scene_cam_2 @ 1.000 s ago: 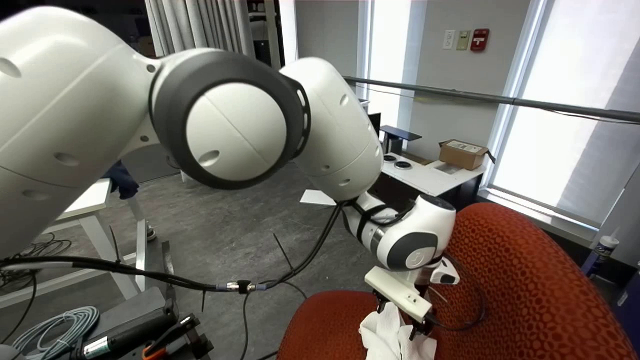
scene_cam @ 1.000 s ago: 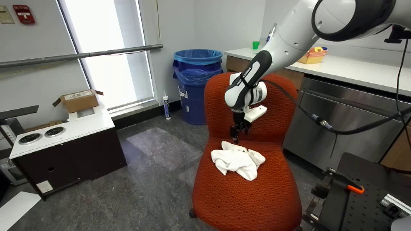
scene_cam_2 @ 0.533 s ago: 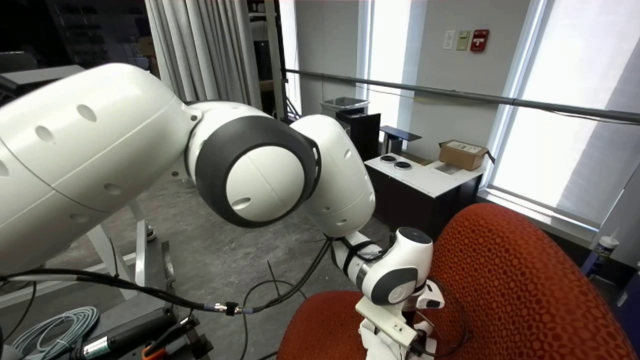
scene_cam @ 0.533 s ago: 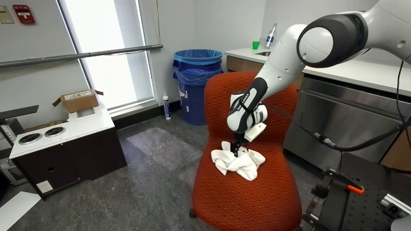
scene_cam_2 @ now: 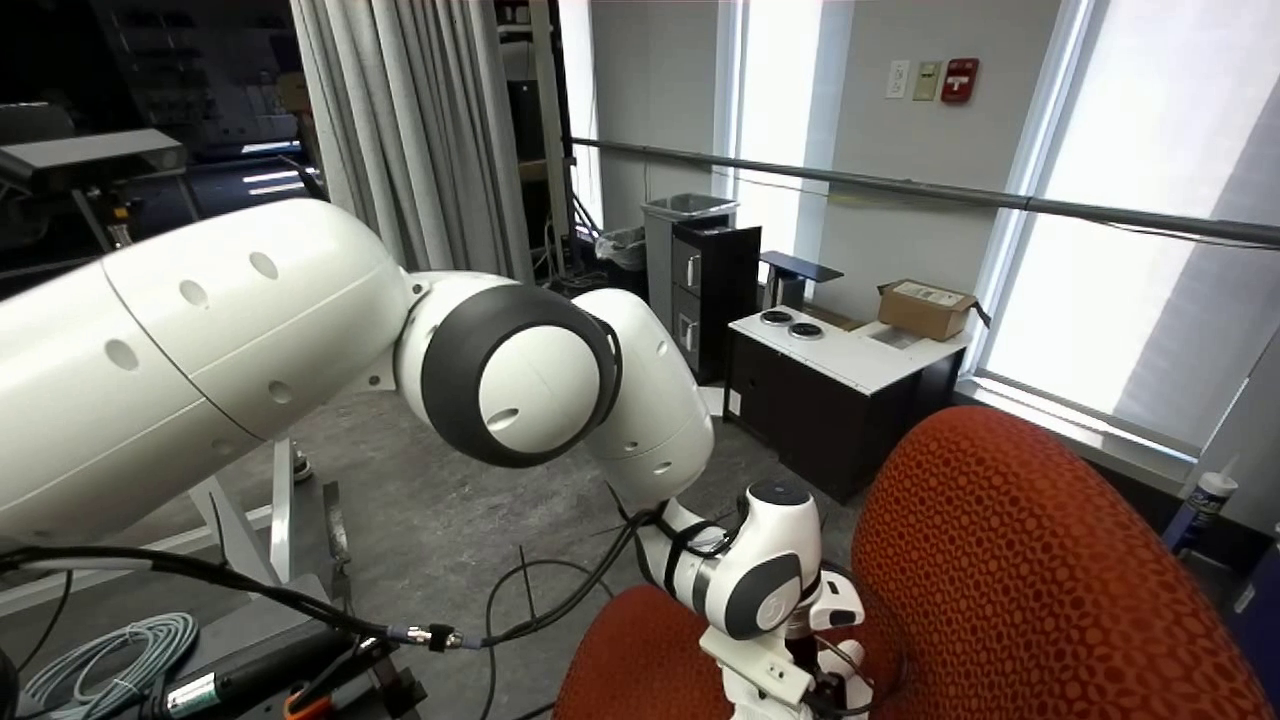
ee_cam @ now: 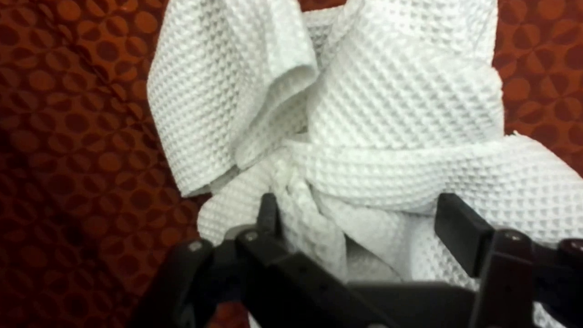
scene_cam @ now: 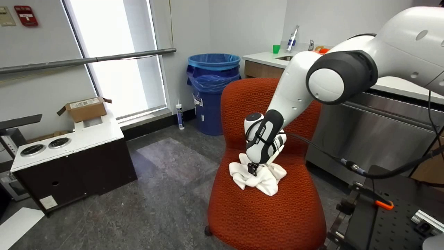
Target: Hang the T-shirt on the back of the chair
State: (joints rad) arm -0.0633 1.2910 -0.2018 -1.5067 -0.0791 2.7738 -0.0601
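Note:
The white waffle-textured T-shirt (scene_cam: 269, 181) lies crumpled on the seat of the red-orange chair (scene_cam: 263, 218). The chair's back (scene_cam: 239, 104) rises behind it and also shows in an exterior view (scene_cam_2: 1030, 560). In the wrist view the T-shirt (ee_cam: 401, 100) fills most of the picture, with folds between the jaws. My gripper (ee_cam: 358, 204) is open, its fingers (ee_cam: 462, 228) set wide apart with cloth between and around them. In an exterior view the gripper (scene_cam: 253, 169) is down at the T-shirt. In an exterior view (scene_cam_2: 755, 665) the wrist camera mount hides the fingertips.
A dark cart (scene_cam: 399, 218) with an orange-handled tool (scene_cam: 384, 205) stands beside the chair. A blue bin (scene_cam: 213, 100) and a counter (scene_cam: 263, 59) stand behind it. A white-topped toy stove (scene_cam: 79, 146) stands further off. The arm's cable (scene_cam_2: 300, 600) hangs alongside.
My arm has come down from above the T-shirt until the gripper is at the cloth. The T-shirt has hardly moved, and the chair stands as before.

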